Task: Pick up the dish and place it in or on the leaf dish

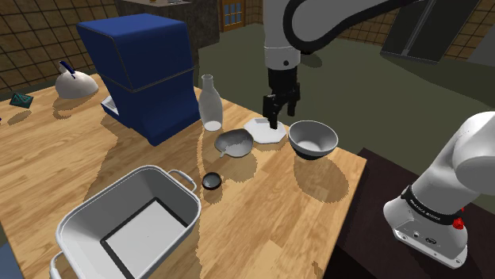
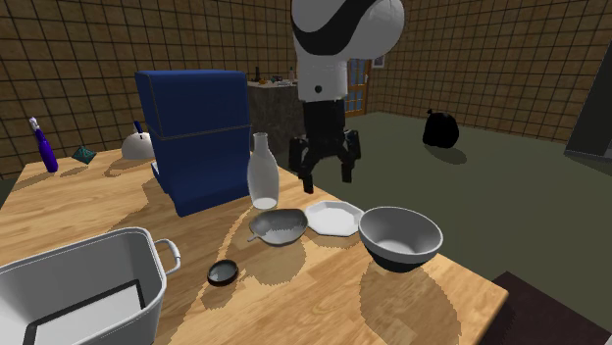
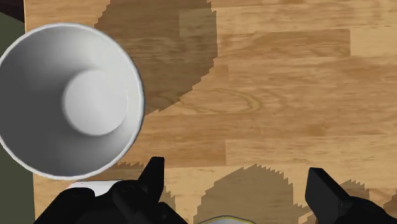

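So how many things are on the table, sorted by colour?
White or grey: 6 (tall bottle, plate, leaf dish, big bowl, pot, dome)
Blue: 2 (machine, small bottle)
Black: 1 (little bowl)
Green: 1 (small thing)
Total: 10

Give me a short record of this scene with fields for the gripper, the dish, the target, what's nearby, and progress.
hand: gripper open, holding nothing, above the plate
dish: white octagonal plate, flat on the wooden table
target: grey leaf dish, right beside the plate
nearby: grey bowl; pale bottle
progress: plate not yet lifted
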`<state>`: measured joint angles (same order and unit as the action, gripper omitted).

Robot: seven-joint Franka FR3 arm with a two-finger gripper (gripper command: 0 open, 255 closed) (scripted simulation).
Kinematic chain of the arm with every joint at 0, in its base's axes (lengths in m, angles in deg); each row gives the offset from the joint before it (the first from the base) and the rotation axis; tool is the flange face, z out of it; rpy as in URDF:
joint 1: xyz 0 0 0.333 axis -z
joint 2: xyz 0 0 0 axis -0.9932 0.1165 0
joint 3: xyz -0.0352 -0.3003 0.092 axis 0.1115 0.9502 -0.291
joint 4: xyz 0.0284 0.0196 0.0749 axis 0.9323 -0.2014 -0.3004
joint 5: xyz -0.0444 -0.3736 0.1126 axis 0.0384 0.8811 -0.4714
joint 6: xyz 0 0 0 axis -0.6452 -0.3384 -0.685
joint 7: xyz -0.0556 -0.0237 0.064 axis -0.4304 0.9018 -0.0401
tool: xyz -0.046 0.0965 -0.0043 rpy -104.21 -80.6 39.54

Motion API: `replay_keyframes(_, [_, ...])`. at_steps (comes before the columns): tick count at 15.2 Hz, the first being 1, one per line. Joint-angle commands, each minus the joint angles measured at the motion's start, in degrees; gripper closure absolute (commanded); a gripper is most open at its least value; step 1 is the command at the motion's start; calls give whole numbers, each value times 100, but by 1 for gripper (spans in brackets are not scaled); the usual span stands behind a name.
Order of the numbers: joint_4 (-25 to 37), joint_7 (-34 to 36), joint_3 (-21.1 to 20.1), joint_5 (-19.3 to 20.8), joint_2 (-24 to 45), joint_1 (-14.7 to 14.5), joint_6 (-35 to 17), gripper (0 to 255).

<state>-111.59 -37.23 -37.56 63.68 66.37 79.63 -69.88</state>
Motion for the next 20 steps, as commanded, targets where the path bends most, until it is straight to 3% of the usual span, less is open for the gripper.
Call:
replay_keyframes(1, [244,220,-105,64,429,-55,-130,0])
replay_keyframes(11, [1913,1258,-310,609,2730,-590,-446,0])
replay_keyframes(20, [4272,1858,-163,991,4947,-1364,-89,0])
